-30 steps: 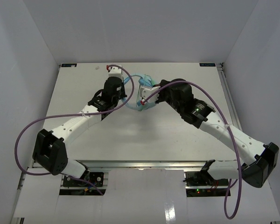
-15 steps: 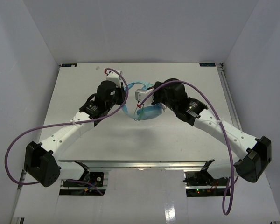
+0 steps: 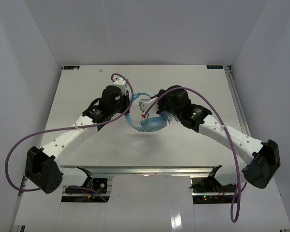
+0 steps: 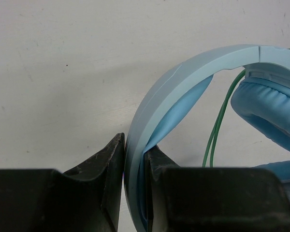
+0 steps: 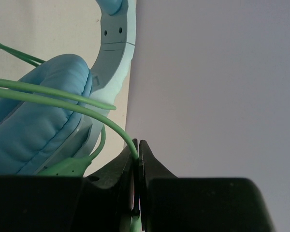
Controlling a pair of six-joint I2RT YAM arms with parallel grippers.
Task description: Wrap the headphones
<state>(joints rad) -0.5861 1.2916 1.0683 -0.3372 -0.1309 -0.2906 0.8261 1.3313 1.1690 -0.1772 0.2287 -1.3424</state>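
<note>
With the left gripper [image 4: 134,147] clamped on the headphones [image 4: 183,67], the right gripper [image 5: 137,151], pinching the cord [image 5: 63,104], has drawn back, seemingly tightening a loop.

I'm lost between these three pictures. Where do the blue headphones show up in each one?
Top external: the headphones are mid-table, between the two arm tips.
Left wrist: the headband arcs from bottom centre to upper right, clamped in the left gripper.
Right wrist: the headphones fill the left side, and the right gripper pinches the green cord.
Shared landmark: the padded earcup, plain in both wrist views.
</note>
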